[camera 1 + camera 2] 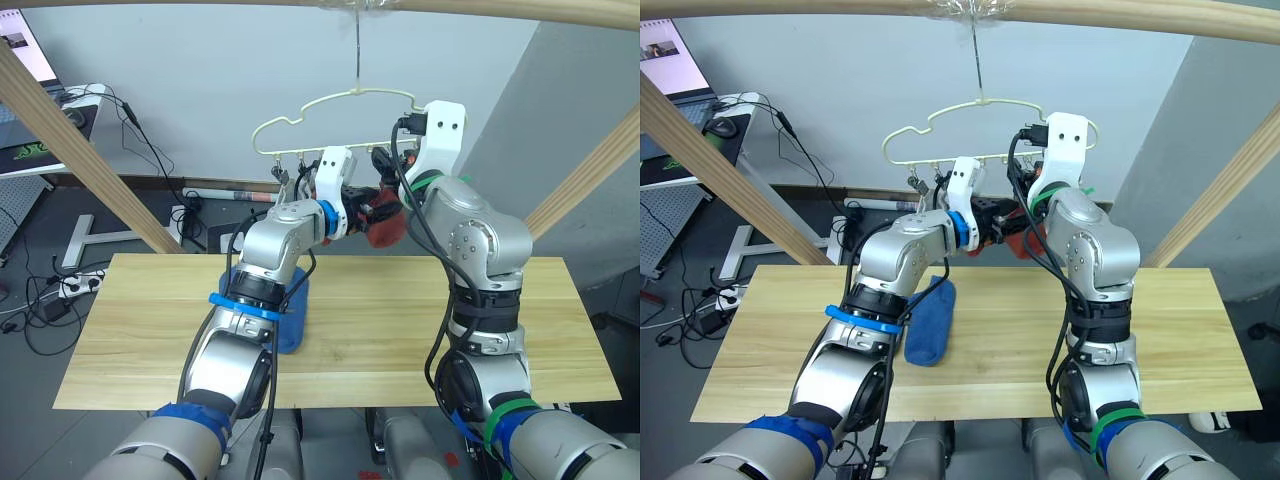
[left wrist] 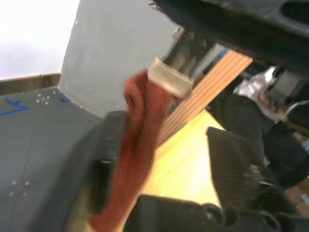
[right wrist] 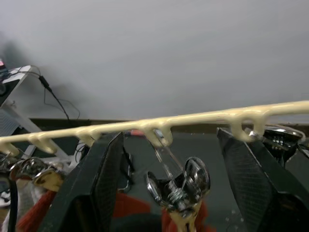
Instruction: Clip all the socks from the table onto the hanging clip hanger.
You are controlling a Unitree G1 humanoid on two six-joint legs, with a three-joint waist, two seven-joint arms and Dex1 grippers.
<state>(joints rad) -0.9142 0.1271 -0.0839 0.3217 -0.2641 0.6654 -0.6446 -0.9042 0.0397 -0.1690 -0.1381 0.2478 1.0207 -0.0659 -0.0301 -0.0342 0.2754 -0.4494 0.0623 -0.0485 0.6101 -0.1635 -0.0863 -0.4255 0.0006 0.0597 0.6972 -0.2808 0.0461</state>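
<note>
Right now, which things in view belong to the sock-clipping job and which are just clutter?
Job: two rust-red knit socks held up at the pale-yellow wire clip hanger; blue knit sock on the light wooden table; left claw; right claw.
Clutter: white power strip on the floor; computer mouse on the side desk.

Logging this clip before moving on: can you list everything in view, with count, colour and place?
Blue sock: one, on the table beside the left arm.
Red socks: two, held up under the hanger.
Hanger: one, pale yellow, hanging from the wooden pole.
Clips: several, metal, along the hanger's lower bar.
Table: one, light wood.
Cables: dark, on the floor at the left.
Left gripper: opening around a red sock.
Right gripper: open around a clip.
</note>
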